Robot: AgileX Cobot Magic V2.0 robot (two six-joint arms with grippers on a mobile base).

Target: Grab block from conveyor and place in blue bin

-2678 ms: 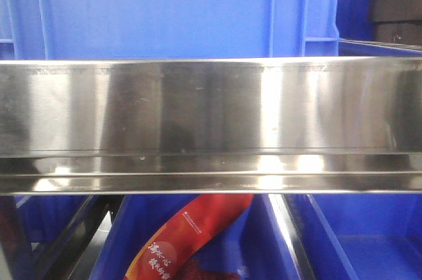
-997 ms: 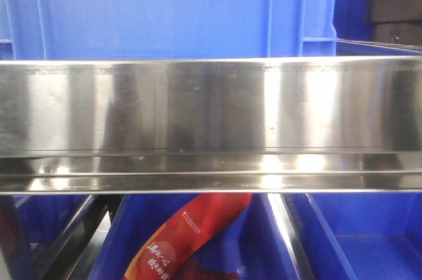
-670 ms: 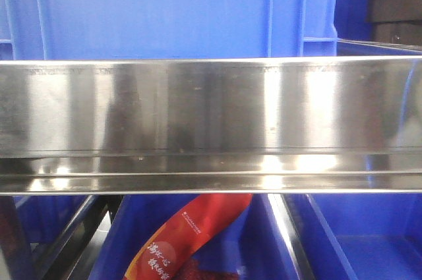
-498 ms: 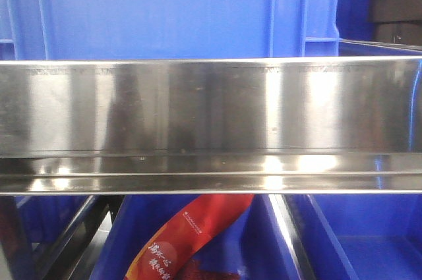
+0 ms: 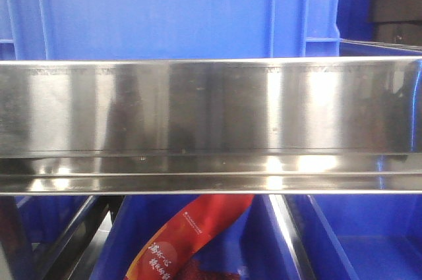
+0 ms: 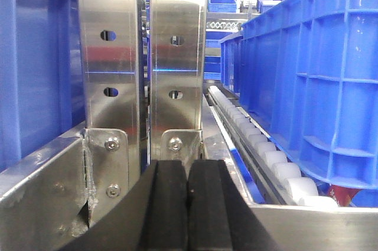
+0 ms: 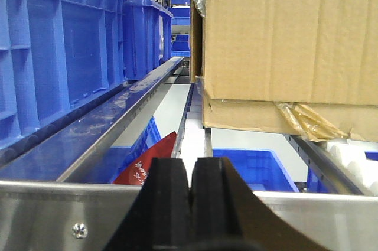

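Below, red packet, Chinese lettering, unreadable.

White Chinese characters, too small to read, and a small white logo on the red packet.

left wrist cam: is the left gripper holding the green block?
No. The left gripper shows its two black pads pressed together with nothing between them, and no green block appears in that view.

A steel rail bars the front view, blue crates behind it. Steel uprights stand ahead of the left tool; a cardboard box crowds the right tool.
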